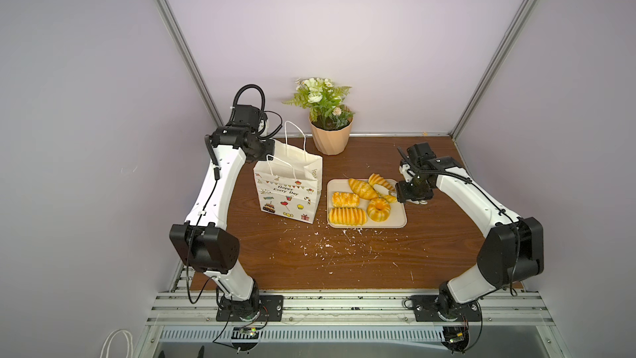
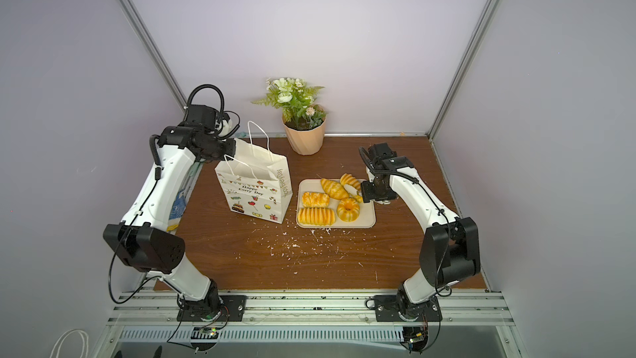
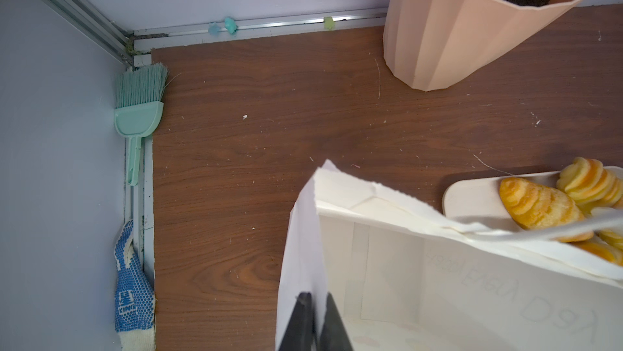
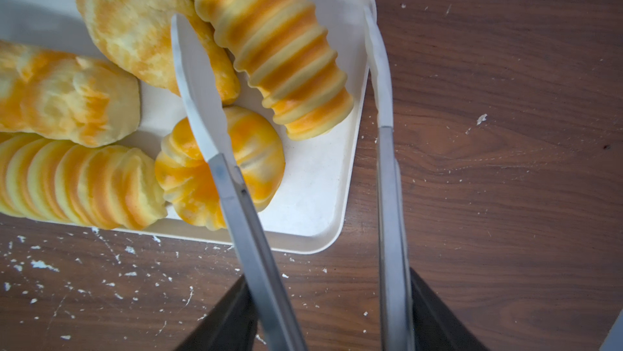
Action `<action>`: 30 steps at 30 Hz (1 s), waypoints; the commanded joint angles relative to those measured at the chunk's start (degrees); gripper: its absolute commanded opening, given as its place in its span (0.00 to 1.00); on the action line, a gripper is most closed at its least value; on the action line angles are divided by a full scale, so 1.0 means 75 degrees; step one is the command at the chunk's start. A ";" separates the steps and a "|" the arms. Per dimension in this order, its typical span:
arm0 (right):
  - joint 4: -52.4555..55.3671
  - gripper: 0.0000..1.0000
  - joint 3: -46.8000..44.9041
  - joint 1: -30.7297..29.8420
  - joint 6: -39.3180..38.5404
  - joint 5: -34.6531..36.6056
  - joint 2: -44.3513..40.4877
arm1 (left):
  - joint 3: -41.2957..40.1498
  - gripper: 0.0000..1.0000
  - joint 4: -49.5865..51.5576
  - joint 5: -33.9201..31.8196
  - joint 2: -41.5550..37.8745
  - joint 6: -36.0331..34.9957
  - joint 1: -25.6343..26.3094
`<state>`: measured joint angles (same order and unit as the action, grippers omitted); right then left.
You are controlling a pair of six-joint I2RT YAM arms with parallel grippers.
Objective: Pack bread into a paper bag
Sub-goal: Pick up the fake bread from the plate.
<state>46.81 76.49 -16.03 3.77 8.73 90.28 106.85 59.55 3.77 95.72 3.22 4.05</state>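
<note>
The white paper bag [image 1: 289,194] stands open on the wooden table, left of the beige tray [image 1: 399,220]. My left gripper [image 3: 317,297] is shut on the bag's [image 3: 387,282] side wall, one finger on each face. The bread lies on the tray: a croissant [image 1: 363,188], a braided bun [image 1: 345,199], a ring [image 1: 378,209] and two ridged loaves [image 1: 347,216] [image 1: 380,180]. My right gripper [image 4: 328,285] is open around metal tongs [image 4: 236,204]. Their white tips are spread on either side of the far ridged loaf [image 4: 279,52], above the tray [image 4: 313,204].
A peach flowerpot [image 1: 331,139] with a plant stands at the back wall behind the bag. A mint brush [image 3: 138,113] and a blue-dotted glove [image 3: 133,292] lie along the left wall. White crumbs [image 1: 327,246] litter the table in front of the tray.
</note>
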 commanded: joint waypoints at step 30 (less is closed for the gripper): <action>0.0307 0.25 0.0855 -0.0196 -0.0170 0.0133 -0.0390 | 0.0229 0.02 0.0175 0.0062 -0.0011 0.0024 0.0045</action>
<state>47.90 78.37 -17.26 2.31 9.21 91.07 107.04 59.64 3.73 96.97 3.22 4.08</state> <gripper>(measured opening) 0.410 0.055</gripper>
